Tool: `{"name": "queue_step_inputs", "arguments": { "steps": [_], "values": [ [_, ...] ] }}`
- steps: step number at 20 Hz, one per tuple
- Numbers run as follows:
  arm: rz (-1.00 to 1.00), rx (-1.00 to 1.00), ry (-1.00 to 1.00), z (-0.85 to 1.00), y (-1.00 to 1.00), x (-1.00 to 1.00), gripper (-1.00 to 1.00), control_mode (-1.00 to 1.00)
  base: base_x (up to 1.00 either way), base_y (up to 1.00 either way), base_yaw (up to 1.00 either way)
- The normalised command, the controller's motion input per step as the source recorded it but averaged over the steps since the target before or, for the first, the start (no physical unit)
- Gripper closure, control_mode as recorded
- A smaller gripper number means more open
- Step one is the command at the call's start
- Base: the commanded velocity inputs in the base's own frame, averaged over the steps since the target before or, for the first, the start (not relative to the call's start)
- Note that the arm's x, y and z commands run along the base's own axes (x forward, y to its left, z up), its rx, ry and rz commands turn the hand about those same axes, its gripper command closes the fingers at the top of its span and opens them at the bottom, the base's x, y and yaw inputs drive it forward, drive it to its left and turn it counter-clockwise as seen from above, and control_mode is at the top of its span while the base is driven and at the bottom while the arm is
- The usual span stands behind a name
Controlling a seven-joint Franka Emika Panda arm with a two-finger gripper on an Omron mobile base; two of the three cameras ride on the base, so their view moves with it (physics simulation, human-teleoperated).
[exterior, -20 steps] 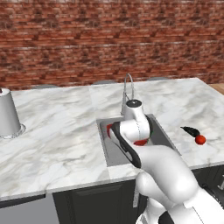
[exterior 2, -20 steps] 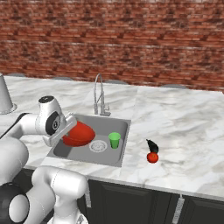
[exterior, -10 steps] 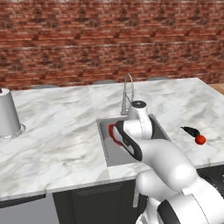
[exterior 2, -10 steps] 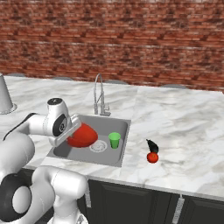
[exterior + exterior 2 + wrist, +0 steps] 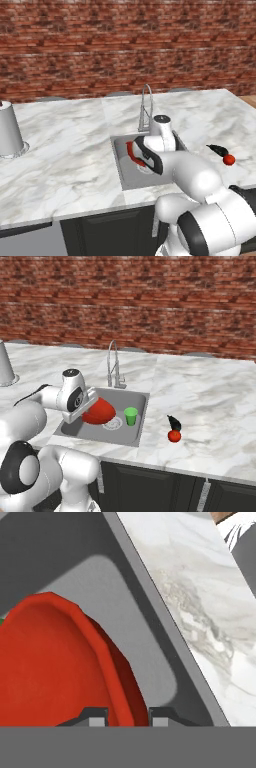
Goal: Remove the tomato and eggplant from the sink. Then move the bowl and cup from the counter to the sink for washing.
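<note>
Since a second ago, arm and bowl have travelled rightward from the basin's left wall toward its middle; cup, eggplant and tomato have not moved. Sink: the bowl hangs tilted on edge over the basin floor, its rim pinched between the gripper fingertips, which stand only narrowly apart, one inside the bowl and one outside. Right of it the green cup stands upright in the basin; farther right, on the counter, the eggplant and tomato lie touching, well clear of the sink.

Step in hand, judged: lowering the bowl for washing. Done well, the rim grip is kept until the bowl's underside rests on the basin floor, short of the cup, then opened.

Left base view: the arm covers most of the bowl and the cup. Right base view: both show plainly, with the drain between. Hand view: the rim passing between the fingertips.
</note>
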Motion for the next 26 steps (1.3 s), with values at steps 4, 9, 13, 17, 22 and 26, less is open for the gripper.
{"name": "queue_step_inputs", "arguments": {
  "steps": [4,9,13,17,22,26],
  "values": [
    [0.00,0.02,0.00,-0.11,-0.09,0.15,1.00,-1.00,0.00,0.00,0.00],
    [0.00,0.03,0.00,-0.10,-0.06,0.17,1.00,-1.00,0.00,0.00,0.00],
    [0.00,0.01,0.01,-0.12,-0.02,0.17,1.00,-1.00,0.00,0.00,0.00],
    [0.00,0.01,0.00,-0.11,-0.01,0.16,1.00,-1.00,0.00,0.00,0.00],
    [0.00,0.00,0.00,-0.09,-0.01,0.11,1.00,-1.00,0.00,0.00,0.00],
    [0.00,0.00,0.00,-0.11,-0.01,0.08,1.00,-1.00,0.00,0.00,0.00]
  ]
}}
